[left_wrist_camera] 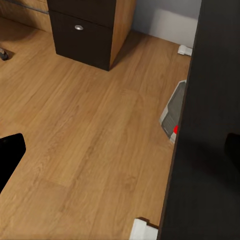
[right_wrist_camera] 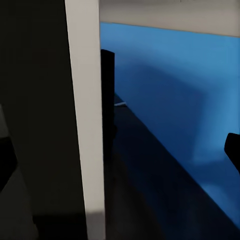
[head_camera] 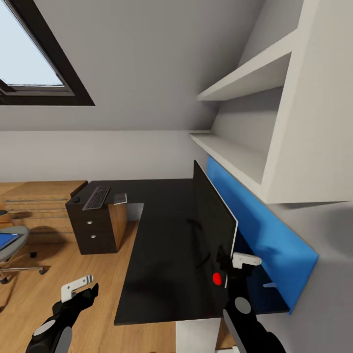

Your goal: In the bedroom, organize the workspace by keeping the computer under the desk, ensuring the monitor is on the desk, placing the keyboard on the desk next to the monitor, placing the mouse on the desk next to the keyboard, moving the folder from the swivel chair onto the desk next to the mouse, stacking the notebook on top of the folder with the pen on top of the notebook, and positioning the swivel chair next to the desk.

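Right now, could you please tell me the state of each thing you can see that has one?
monitor: upright on the desk, right gripper at its near edge.
keyboard: flat on the desk's far end.
mouse: beside the keyboard.
computer: on the floor under the desk.
folder: on the swivel chair.
left gripper: open, empty.

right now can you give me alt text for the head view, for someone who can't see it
A black L-shaped desk fills the middle, with a black monitor standing along its right edge before a blue wall panel and the right end effector at the screen's near end. A keyboard lies on the far wing; the left end effector hangs over wood floor.
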Robot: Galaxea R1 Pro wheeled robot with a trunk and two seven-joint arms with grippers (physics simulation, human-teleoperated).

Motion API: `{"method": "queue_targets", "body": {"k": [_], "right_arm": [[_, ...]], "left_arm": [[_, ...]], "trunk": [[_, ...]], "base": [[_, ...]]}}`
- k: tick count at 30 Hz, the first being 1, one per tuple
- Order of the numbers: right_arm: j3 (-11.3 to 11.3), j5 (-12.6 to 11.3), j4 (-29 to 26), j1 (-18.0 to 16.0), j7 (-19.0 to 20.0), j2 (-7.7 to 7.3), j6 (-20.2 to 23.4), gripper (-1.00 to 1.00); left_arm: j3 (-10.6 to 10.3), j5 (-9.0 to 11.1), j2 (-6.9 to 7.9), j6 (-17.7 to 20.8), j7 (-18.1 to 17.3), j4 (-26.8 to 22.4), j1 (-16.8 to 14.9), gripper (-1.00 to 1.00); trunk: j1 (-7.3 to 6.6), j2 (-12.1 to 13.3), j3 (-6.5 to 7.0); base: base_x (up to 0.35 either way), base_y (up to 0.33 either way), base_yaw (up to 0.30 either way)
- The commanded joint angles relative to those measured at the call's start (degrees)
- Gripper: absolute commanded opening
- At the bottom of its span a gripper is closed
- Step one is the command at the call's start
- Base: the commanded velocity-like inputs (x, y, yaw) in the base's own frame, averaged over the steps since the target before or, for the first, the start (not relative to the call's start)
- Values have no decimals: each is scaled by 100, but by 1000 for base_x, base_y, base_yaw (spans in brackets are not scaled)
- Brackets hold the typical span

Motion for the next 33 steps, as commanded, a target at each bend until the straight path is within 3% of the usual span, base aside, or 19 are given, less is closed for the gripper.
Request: {"method": "queue_targets", "body": {"k": [1, 28, 33], "right_arm": [[16, -1, 0, -6, -30, -1, -17, 100], [37, -12, -24, -6, -22, 8, -53, 100], [37, -9, -24, -6, -22, 5, -53, 100]], "left_arm": [[5, 61, 0, 25, 34, -8, -5, 100], [7, 61, 4, 25, 27, -8, -5, 100], [6, 61, 4, 31, 26, -8, -5, 100]], "trunk": [[2, -9, -10], [2, -9, -10], [2, -9, -10]], "base": [[0, 0, 0], [-13, 8, 0], [-180, 51, 0]]}}
